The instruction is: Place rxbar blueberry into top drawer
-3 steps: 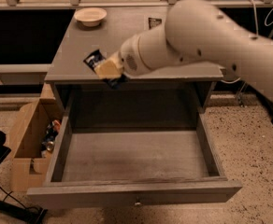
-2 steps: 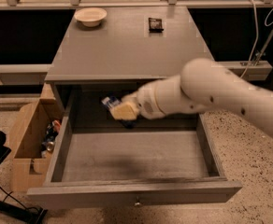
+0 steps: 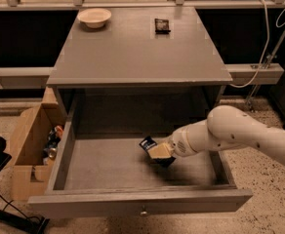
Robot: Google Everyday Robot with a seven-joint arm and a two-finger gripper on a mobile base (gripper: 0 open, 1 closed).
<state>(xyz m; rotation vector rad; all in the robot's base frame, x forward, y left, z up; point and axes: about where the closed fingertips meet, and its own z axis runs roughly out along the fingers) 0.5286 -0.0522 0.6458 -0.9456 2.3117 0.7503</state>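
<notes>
The top drawer (image 3: 132, 204) is pulled wide open below the grey cabinet top; its knob shows on the front panel. My gripper (image 3: 160, 153) reaches in from the right on a white arm and sits low inside the drawer, right of its middle. It is shut on the rxbar blueberry (image 3: 148, 144), a dark navy wrapper with white lettering that sticks out to the upper left of the tan fingers (image 3: 158, 152), close to the drawer floor.
A cream bowl (image 3: 94, 17) and a small black packet (image 3: 162, 25) lie on the cabinet top (image 3: 137, 52). A brown cardboard box (image 3: 32, 150) with several items stands on the floor at the left. A white cable (image 3: 264, 43) hangs at the right.
The gripper with the bar has come down from in front of the cabinet top into the drawer and moved right, now near the drawer floor.
</notes>
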